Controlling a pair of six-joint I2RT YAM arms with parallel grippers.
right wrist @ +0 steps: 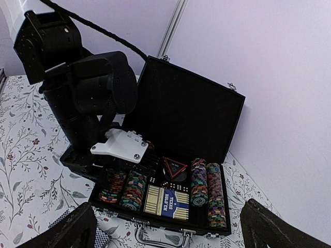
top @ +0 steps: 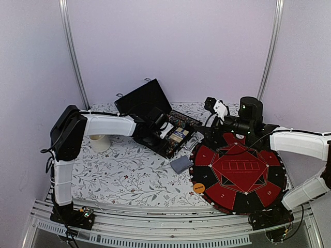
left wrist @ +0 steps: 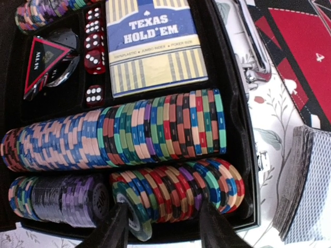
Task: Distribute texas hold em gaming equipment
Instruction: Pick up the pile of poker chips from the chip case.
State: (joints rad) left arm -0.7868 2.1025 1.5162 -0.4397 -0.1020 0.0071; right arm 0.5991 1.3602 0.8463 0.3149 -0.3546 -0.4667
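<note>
Black left hand [left wrist: 163,205] half-open astride poker chips [left wrist: 173,190]

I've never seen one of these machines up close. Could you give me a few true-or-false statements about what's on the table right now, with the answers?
1. The black case has its lid standing open. True.
2. The left arm's fingers hang over the round mat. False: they are down in the case, either side of a row of chips.
3. A card box printed TEXAS HOLD'EM lies in the case. True.
4. The right arm's fingers hold chips. False: they stand wide apart with nothing between them.
5. A deck of cards lies on the table between case and mat. True.
</note>
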